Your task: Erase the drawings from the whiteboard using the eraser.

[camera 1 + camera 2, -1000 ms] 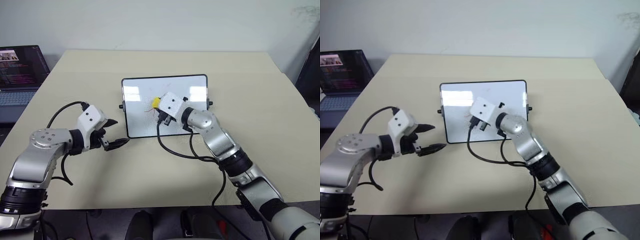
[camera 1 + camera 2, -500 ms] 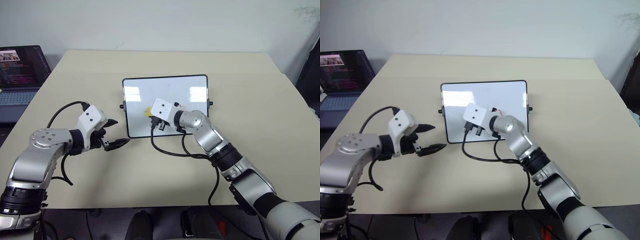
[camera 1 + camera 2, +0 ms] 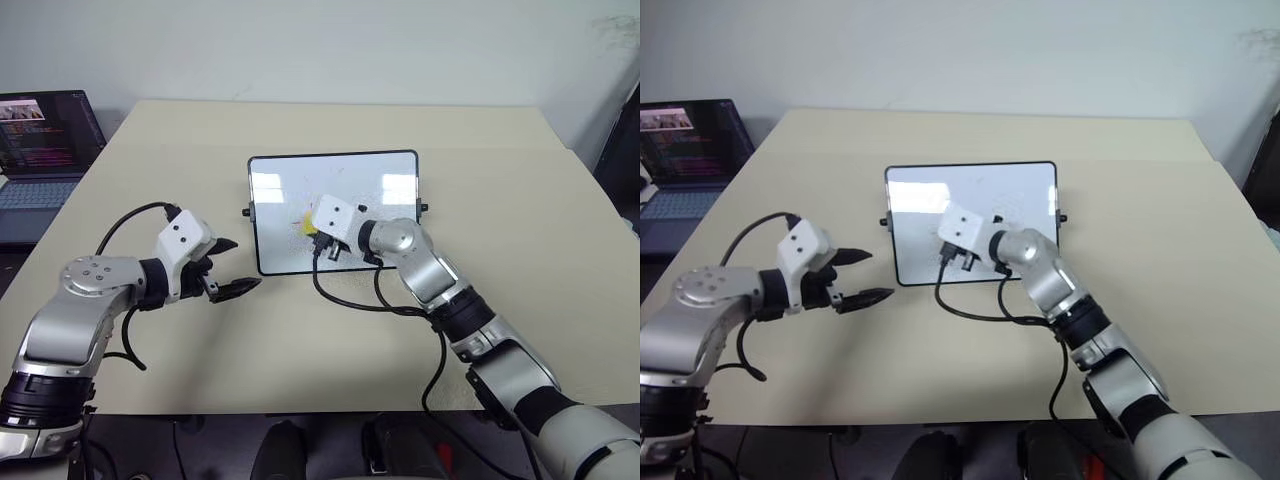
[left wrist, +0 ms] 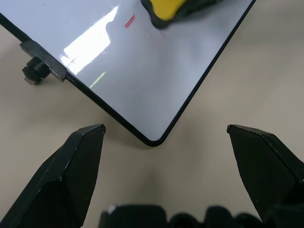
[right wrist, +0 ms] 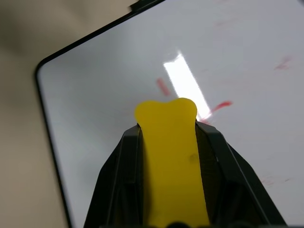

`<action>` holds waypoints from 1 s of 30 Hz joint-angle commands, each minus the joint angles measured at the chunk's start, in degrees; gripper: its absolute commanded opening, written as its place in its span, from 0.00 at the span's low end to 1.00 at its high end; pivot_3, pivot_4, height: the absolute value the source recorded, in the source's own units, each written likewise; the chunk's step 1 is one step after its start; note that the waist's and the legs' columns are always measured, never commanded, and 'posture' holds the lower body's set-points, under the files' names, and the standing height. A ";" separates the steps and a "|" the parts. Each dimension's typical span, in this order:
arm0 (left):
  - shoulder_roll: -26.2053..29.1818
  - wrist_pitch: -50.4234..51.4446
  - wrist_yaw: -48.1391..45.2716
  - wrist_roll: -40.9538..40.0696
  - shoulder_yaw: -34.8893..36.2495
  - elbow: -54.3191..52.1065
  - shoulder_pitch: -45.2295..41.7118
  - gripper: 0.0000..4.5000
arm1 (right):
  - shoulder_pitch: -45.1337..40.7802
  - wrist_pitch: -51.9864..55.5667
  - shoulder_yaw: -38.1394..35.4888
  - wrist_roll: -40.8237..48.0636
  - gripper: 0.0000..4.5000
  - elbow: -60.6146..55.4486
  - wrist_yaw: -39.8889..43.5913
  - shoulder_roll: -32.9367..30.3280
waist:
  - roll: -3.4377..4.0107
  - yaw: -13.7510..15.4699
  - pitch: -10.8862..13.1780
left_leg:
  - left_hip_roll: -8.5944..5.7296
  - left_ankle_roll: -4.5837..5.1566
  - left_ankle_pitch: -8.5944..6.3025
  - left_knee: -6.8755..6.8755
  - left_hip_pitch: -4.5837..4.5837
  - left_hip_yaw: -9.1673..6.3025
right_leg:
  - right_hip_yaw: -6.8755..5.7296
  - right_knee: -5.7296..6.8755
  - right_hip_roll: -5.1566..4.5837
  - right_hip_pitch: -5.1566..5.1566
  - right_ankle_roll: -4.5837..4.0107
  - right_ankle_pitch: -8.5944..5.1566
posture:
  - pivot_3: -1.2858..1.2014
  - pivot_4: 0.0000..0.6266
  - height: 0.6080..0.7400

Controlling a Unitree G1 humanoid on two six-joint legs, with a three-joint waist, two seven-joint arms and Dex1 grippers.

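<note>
Yellow eraser is pinched tight in the right claw, sitting over the near-left part of the whiteboard, which lies mid-desk. Red drawings are down to a few faint strokes just past the eraser's tip, so I'd say we're mid-wipe. Next move probably needs the pad pressed flat and swept across those leftovers. Left claw hangs spread wide and empty just off the board's near-left corner. Beige desk, laptop far left.
</note>
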 commanded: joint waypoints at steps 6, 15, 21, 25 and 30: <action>-0.68 -0.29 -0.52 -0.91 0.32 -0.33 -2.28 1.00 | -4.96 -2.82 -5.78 -0.67 0.26 3.22 -10.53 0.89 | 0.01 0.00 0.01 | -0.02 0.00 0.01 0.02 0.01 -0.01 | -0.02 0.09 0.02 -0.02 -0.04 0.03 | 0.52 0.24 1.00; -1.13 -0.27 -1.15 -0.79 -0.31 -0.07 -3.08 1.00 | -0.83 1.14 -0.35 -1.08 0.26 -0.33 -1.58 -1.73 | 0.00 -0.04 0.00 | 0.00 0.00 0.00 -0.03 -0.04 0.04 | 0.02 -0.06 0.02 -0.03 -0.05 0.02 | 0.52 0.24 1.00; -0.77 -0.20 -1.56 -0.67 -0.02 -0.02 -3.01 1.00 | -2.12 -0.74 -0.45 -2.66 0.26 -0.40 -4.63 -1.23 | 0.00 -0.03 0.00 | -0.03 0.01 0.01 0.01 0.02 0.00 | -0.02 0.07 0.04 -0.02 -0.05 0.03 | 0.52 0.24 1.00; -0.49 -0.06 -1.59 -0.78 0.37 -0.43 -2.28 1.00 | -4.63 -3.37 -2.33 -2.86 0.26 2.26 -8.93 -0.02 | 0.00 -0.04 0.00 | -0.03 0.01 0.01 0.01 0.02 0.01 | 0.00 0.10 0.04 -0.03 -0.05 0.03 | 0.52 0.24 1.00; -0.20 0.24 -1.49 -0.96 0.84 -1.00 -1.75 1.00 | -4.06 -3.09 0.19 -1.99 0.26 2.82 -4.96 1.00 | 0.00 -0.06 0.00 | -0.02 0.01 0.01 -0.01 -0.02 0.03 | 0.01 0.01 0.04 -0.04 -0.05 0.03 | 0.52 0.24 1.00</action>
